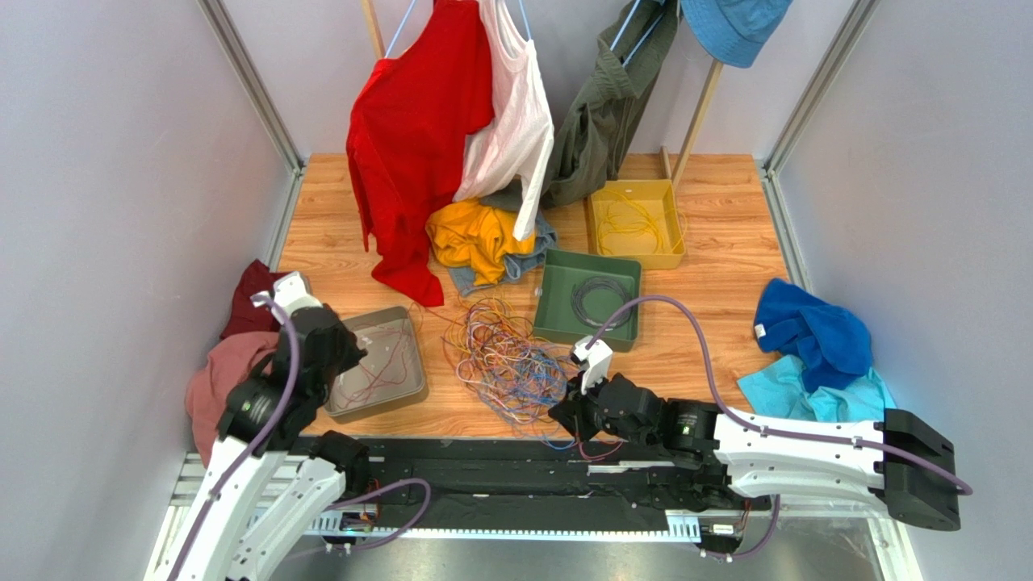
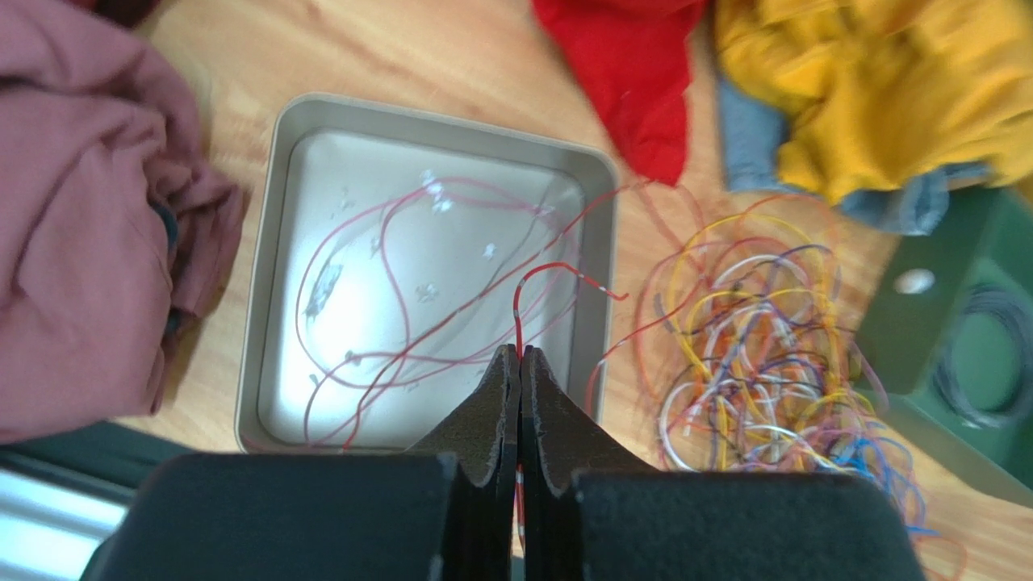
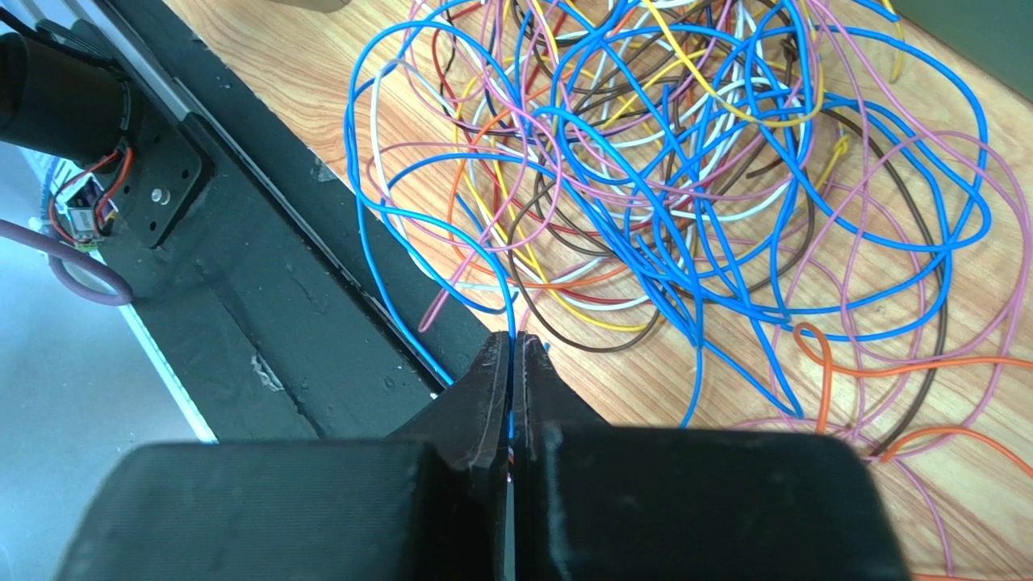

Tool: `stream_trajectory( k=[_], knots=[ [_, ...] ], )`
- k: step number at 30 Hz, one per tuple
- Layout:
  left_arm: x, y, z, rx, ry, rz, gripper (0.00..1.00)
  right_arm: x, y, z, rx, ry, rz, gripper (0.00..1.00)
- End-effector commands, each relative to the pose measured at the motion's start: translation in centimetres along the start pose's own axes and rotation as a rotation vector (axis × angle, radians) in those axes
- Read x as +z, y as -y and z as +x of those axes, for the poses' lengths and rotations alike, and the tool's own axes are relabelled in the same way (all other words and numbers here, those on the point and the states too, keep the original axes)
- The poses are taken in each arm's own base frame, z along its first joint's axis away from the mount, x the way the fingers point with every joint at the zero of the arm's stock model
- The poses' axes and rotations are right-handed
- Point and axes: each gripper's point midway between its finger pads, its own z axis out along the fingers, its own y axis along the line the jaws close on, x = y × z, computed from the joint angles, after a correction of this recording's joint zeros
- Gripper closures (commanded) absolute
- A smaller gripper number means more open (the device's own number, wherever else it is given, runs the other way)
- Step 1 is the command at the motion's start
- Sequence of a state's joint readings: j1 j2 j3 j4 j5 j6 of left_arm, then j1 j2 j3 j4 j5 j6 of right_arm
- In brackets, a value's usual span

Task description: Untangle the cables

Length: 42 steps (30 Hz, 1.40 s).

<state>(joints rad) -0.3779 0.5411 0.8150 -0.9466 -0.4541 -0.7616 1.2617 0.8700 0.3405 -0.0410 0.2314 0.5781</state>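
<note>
Two sets of jaws, both pinched shut, each on a single wire.

Left jaws: tips pressed together on a thin red wire [image 2: 519,317]. It rises from between them and kinks right, near the right rim of the grey tray [image 2: 258,303].

Right jaws: closed on a blue wire [image 3: 509,321] at the near edge of the cables [image 1: 503,357], just beside the black base rail [image 3: 279,303].

Cables: a loose heap of thin, glossy loops in blue, pink, orange, yellow, white and brown. It lies on the wood-grain desk [image 1: 715,321], between the grey tray and the green tray [image 1: 543,317].

Grey tray: dull metal, rounded corners, shiny floor, with several red wires looped inside.
Green tray: holds a dark ring-shaped coil [image 1: 582,291].
Yellow tray [image 1: 674,230]: holds yellow wires.

Left wrist view alone shows the red loops clearly and the pinch. In the top view the arm hides those tips.

Right wrist view alone resolves the brown strands and the blue wire entering the jaws.

Top view alone shows the yellow tray and all the soft, crumpled cloths [image 1: 812,333] around the desk.
</note>
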Motion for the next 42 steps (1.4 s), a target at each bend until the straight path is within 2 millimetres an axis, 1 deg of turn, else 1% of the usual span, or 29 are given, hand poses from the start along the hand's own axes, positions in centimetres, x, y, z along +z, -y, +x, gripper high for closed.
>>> stream_trajectory(
  k=[1, 2, 3, 4, 5, 6, 7, 10, 11, 15, 16, 19, 21, 23, 24, 25, 26, 27, 28, 30, 32, 33, 34, 35, 36, 37, 40, 41, 42],
  knots=[
    [3.0, -2.6, 2.2, -0.065, -0.052, -0.241, 1.00, -0.2, -1.4, -1.9, 0.035, 0.063, -0.050, 1.00],
    [3.0, -3.4, 2.3, -0.072, -0.050, -0.296, 1.00, -0.2, -1.3, -1.9, 0.036, 0.065, -0.047, 1.00],
    [3.1, -4.4, 1.7, -0.107, -0.003, -0.370, 1.00, -0.3, -1.3, -2.0, 0.037, 0.070, -0.049, 1.00],
    [2.9, -4.8, 1.1, -0.118, 0.010, -0.414, 1.00, -0.5, -1.4, -2.2, 0.040, 0.080, -0.054, 1.00],
    [2.7, -5.4, 0.8, -0.111, 0.020, -0.449, 1.00, -0.7, -1.0, -1.7, 0.035, 0.064, -0.039, 1.00],
    [2.4, -6.0, -0.1, -0.118, 0.060, -0.487, 1.00, -0.8, -0.9, -1.8, 0.036, 0.069, -0.039, 1.00],
    [2.0, -6.1, -1.0, -0.126, 0.077, -0.505, 1.00, -0.9, -0.8, -1.8, 0.035, 0.071, -0.038, 1.00],
    [1.4, -7.2, -2.3, -0.114, 0.103, -0.547, 1.00, -1.1, -0.5, -1.8, 0.034, 0.081, -0.032, 1.00],
    [1.3, -7.5, -2.2, -0.088, 0.086, -0.553, 1.00, -1.2, -0.6, -1.9, 0.035, 0.085, -0.035, 1.00],
    [0.8, -9.3, -1.1, -0.105, 0.039, -0.592, 1.00, -1.4, -0.5, -1.9, 0.031, 0.094, -0.037, 1.00],
    [0.4, -9.6, -1.0, -0.129, 0.053, -0.593, 1.00, -1.4, -0.5, -2.1, 0.034, 0.102, -0.039, 1.00],
    [0.0, -8.7, -2.0, -0.123, 0.056, -0.539, 1.00, -1.5, -0.2, -2.0, 0.027, 0.103, -0.034, 1.00],
    [0.2, -8.2, -2.1, -0.114, 0.040, -0.527, 1.00, -1.5, -0.1, -1.8, 0.025, 0.106, -0.030, 1.00],
    [1.5, -7.3, -1.4, -0.111, -0.010, -0.508, 1.00, -1.4, -0.1, -1.9, 0.029, 0.114, -0.034, 1.00],
    [2.2, -6.4, -0.4, -0.120, -0.061, -0.469, 1.00, -1.3, 0.0, -1.7, 0.030, 0.111, -0.032, 1.00],
    [3.6, -6.0, 0.8, -0.121, -0.098, -0.456, 1.00, -1.3, -0.1, -1.9, 0.033, 0.116, -0.036, 1.00],
    [4.5, -5.6, 1.7, -0.137, -0.128, -0.444, 1.00, -1.3, -0.1, -1.8, 0.033, 0.116, -0.036, 1.00],
    [5.5, -5.5, 4.1, -0.131, -0.208, -0.437, 1.00, -1.4, -0.2, -1.9, 0.034, 0.116, -0.039, 1.00],
    [6.5, -5.0, 4.5, -0.145, -0.214, -0.413, 1.00, -1.3, -0.1, -1.7, 0.036, 0.111, -0.038, 1.00],
    [7.3, -4.8, 6.0, -0.159, -0.257, -0.412, 1.00, -1.5, 0.0, -1.9, 0.036, 0.117, -0.035, 1.00],
    [7.7, -4.9, 6.5, -0.145, -0.277, -0.417, 1.00, -1.7, 0.3, -1.7, 0.031, 0.113, -0.022, 1.00],
    [7.6, -4.9, 6.4, -0.136, -0.279, -0.414, 1.00, -1.8, 0.4, -1.8, 0.030, 0.118, -0.020, 1.00],
    [7.3, -4.4, 5.5, -0.130, -0.267, -0.399, 1.00, -1.8, 0.6, -1.7, 0.028, 0.116, -0.013, 1.00],
    [6.9, -4.3, 4.9, -0.103, -0.261, -0.388, 0.88, -1.8, 0.7, -1.7, 0.025, 0.118, -0.007, 1.00],
    [6.5, -4.3, 4.1, -0.094, -0.244, -0.386, 0.83, -1.8, 0.9, -1.7, 0.024, 0.121, 0.002, 1.00],
    [5.6, -3.9, 2.7, -0.097, -0.212, -0.364, 0.77, -1.8, 0.9, -1.8, 0.025, 0.125, 0.003, 1.00],
    [3.7, -3.4, 0.3, -0.092, -0.135, -0.313, 0.29, -1.7, 0.7, -2.0, 0.028, 0.132, -0.002, 1.00],
    [3.3, -3.3, -0.1, -0.088, -0.119, -0.300, 0.01, -1.6, 0.5, -2.1, 0.028, 0.129, -0.009, 1.00],
    [3.0, -3.3, -0.3, -0.090, -0.111, -0.289, 0.01, -1.4, 0.5, -1.9, 0.028, 0.119, -0.006, 1.00]
  ],
)
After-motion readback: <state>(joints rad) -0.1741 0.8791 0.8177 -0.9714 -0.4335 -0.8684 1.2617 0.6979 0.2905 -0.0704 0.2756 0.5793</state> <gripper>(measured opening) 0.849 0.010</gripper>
